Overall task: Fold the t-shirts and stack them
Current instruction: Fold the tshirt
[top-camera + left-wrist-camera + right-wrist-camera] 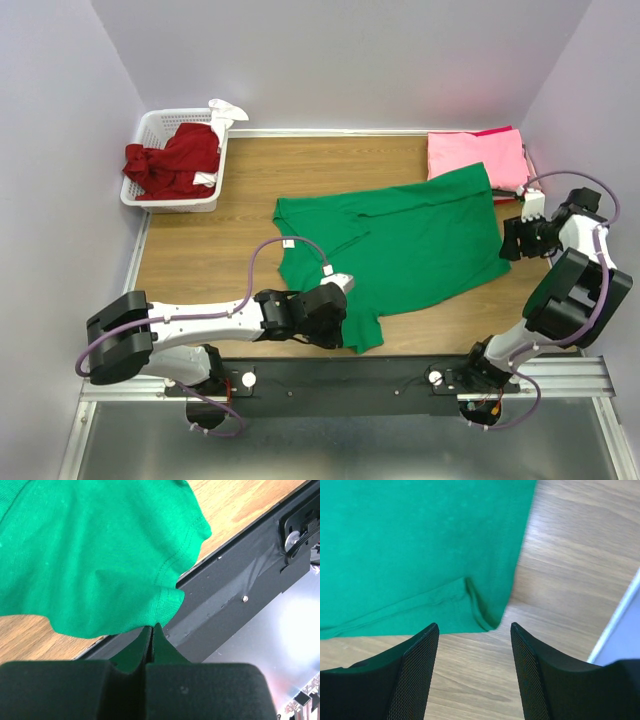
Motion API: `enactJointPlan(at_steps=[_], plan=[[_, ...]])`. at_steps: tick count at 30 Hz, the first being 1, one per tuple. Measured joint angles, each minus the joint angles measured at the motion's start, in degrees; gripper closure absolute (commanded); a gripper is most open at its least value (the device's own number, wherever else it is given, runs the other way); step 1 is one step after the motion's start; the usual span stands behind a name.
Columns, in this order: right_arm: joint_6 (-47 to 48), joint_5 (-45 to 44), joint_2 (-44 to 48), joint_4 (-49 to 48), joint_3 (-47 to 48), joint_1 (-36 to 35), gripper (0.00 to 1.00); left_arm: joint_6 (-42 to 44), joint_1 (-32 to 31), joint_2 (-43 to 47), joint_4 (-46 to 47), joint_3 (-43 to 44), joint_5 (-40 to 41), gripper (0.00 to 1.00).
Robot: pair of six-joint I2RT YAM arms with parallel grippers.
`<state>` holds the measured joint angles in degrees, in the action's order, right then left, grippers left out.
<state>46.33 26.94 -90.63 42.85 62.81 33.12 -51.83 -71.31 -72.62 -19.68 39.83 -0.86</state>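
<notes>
The green t-shirt is spread flat at the centre of the overhead view, its lower sleeve hem pinched by the tightly closed left gripper, while the right gripper is held wide apart, empty, over the shirt's right corner.

green shirt: soft cloth, matt, fine knit, sewn hems.
table: smooth wood with thin grain lines, a little shiny, under the green shirt.
basket: white hard plastic, smooth, with slots, far left of the green shirt.
red shirt: soft cloth, matt, crumpled.
pink shirts: soft cloth, matt, flat, just behind the green shirt.
right gripper: black, inner faces rough with tiny dots.
left gripper: black, matt, smooth.
black bar: matt, with dull tape.
metal sheet: grey, shiny.
</notes>
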Motion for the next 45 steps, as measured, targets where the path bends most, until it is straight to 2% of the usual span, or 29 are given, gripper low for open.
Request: enactJointPlan(at_steps=[10,16,21,29,37,45], plan=[[1.5,10.3,-5.2,7.5,5.4,0.6,0.37,0.0,0.0,0.1,2.6,0.2,0.0,1.0],[-1.3,11.5,-7.3,8.4,9.5,0.3,0.38,1.4,0.0,0.7,4.3,0.5,-0.1,1.0],[-2.9,9.2,-9.1,8.5,10.0,-2.1,0.44,3.4,0.3,2.2,6.3,0.2,-1.2,1.0],[-7.6,1.0,-11.4,6.7,7.8,-7.7,0.47,5.8,1.7,2.8,8.1,-2.0,-2.9,1.0],[-9.3,-7.3,-11.5,3.7,5.7,-7.7,0.47,6.0,2.4,4.5,9.4,-3.2,-3.9,1.0],[-9.4,-8.7,-11.7,3.0,5.1,-7.7,0.52,5.7,2.4,5.2,9.8,-3.7,-4.0,1.0]])
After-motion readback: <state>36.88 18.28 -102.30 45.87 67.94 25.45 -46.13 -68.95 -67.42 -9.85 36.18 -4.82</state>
